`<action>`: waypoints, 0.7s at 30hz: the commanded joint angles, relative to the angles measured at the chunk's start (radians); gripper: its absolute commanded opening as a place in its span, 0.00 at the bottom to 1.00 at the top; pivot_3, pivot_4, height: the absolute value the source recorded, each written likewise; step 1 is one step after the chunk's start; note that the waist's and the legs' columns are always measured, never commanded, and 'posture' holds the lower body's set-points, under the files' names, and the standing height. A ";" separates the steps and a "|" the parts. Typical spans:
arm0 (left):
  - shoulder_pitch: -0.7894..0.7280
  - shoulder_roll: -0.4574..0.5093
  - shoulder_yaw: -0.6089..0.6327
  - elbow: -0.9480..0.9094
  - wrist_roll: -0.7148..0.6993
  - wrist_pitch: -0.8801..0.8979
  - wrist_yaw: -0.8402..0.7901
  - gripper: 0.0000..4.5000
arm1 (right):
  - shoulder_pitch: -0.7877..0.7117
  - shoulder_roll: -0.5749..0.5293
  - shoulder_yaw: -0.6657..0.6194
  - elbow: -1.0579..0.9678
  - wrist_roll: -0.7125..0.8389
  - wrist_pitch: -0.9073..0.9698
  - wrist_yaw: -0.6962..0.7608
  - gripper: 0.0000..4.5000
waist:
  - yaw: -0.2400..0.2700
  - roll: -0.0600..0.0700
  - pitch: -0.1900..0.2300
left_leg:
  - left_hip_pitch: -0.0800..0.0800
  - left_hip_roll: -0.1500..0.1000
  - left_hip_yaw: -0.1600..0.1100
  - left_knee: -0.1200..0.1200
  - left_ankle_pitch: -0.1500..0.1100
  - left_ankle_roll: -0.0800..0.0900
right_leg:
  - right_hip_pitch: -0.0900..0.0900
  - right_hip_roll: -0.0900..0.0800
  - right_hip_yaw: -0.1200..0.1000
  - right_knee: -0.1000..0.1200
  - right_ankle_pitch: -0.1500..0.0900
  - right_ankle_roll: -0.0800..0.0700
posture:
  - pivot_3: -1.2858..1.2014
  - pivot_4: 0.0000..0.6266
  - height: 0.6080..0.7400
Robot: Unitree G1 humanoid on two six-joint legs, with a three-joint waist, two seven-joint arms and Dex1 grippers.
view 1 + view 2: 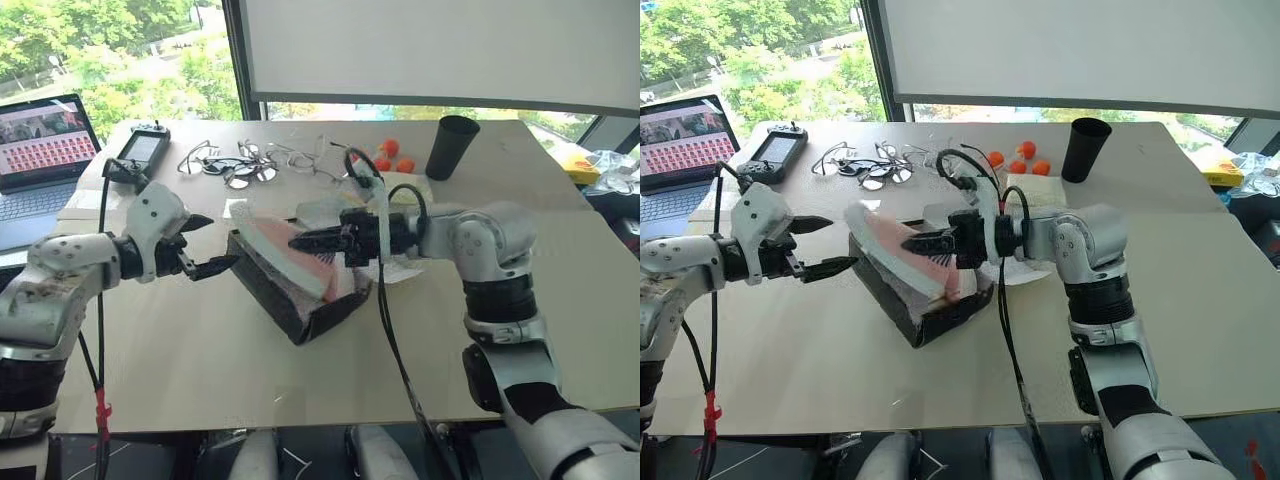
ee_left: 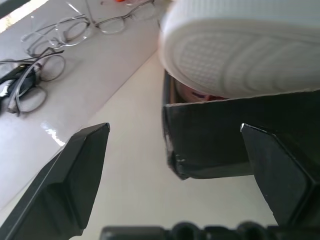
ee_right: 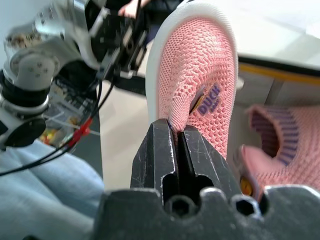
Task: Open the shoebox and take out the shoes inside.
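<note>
So the right gripper (image 3: 179, 131) is clamping its jaws tight on a pinch of pink knit on one shoe (image 3: 200, 85), gripping the upper fabric probably because that's the only thin bit two fingers can bite. That shoe is sitting tilted in the grip, sole side facing the left arm, toe end poking up past the box wall, so I'm guessing it's partway out. Right next to those jaws, down in the box, the second shoe (image 3: 280, 145) is lying with its opening showing. The left gripper (image 1: 200, 245) is hanging with its jaws spread wide, holding nothing, just beside the box (image 1: 275, 290), one finger lined up in front of the dark wall. My read is it's lining up to steady the box so it isn't dragging along with the shoe. Counting: two shoes, one box, two grippers. Farther off beyond the jaws, several pairs of glasses (image 1: 240, 165) are piling up, too tangled to count properly, plus one black cup (image 1: 451, 146), four orange balls (image 1: 390, 157), one handheld controller (image 1: 140, 152) and one laptop (image 1: 40, 150).
</note>
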 commanded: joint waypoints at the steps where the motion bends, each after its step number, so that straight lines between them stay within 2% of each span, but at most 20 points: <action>1: 0.019 0.026 0.064 -0.075 -0.089 0.057 -0.050 1.00 | 0.006 0.026 -0.053 -0.037 0.032 -0.089 -0.011 0.00 | -0.002 0.000 0.000 | 0.000 0.000 0.000 0.000 0.000 0.000 | 0.000 0.000 0.000 0.000 0.000 0.000 | 0.52 0.24 0.88; 9: 0.081 0.101 0.148 -0.133 -0.193 0.143 -0.122 1.00 | -0.011 0.072 -0.172 -0.007 0.113 -0.122 -0.049 0.00 | -0.002 0.000 0.000 | 0.001 0.000 0.000 0.000 0.000 0.000 | 0.001 0.000 0.000 0.000 0.000 0.000 | 0.52 0.24 0.88; 13: 0.093 0.129 0.179 -0.151 -0.232 0.164 -0.142 1.00 | -0.059 0.049 -0.263 0.026 0.181 -0.109 -0.074 0.00 | -0.001 0.000 0.000 | 0.000 0.000 0.000 0.000 0.000 0.000 | 0.000 0.000 0.000 0.000 0.000 0.000 | 0.52 0.24 0.88; 15: 0.071 0.130 0.204 -0.154 -0.274 0.185 -0.144 1.00 | -0.097 -0.023 -0.319 0.054 0.204 -0.096 -0.071 0.00 | 0.001 0.000 0.000 | 0.001 0.000 0.000 0.000 0.000 0.000 | 0.000 0.000 0.000 0.000 0.000 0.000 | 0.52 0.24 0.88; 17: 0.049 0.132 0.219 -0.159 -0.316 0.205 -0.146 1.00 | -0.111 -0.137 -0.310 0.062 0.170 -0.108 -0.044 0.00 | 0.008 0.000 0.001 | 0.000 0.000 0.000 0.000 0.000 0.000 | 0.000 0.000 0.000 0.000 0.000 0.000 | 0.52 0.24 0.88; 19: 0.026 0.132 0.224 -0.164 -0.350 0.223 -0.143 1.00 | -0.095 -0.278 -0.236 0.060 0.086 -0.156 0.004 0.00 | 0.023 0.000 0.001 | 0.000 0.000 0.000 0.000 0.000 0.000 | 0.001 -0.001 -0.001 -0.002 0.000 0.000 | 0.52 0.24 0.88; 21: -0.007 0.128 0.217 -0.163 -0.374 0.235 -0.136 1.00 | -0.064 -0.457 -0.096 0.085 -0.106 -0.283 0.021 0.00 | 0.024 0.001 0.001 | 0.000 -0.001 0.000 -0.001 0.000 0.000 | 0.002 -0.001 -0.001 -0.005 0.000 0.000 | 0.52 0.24 0.88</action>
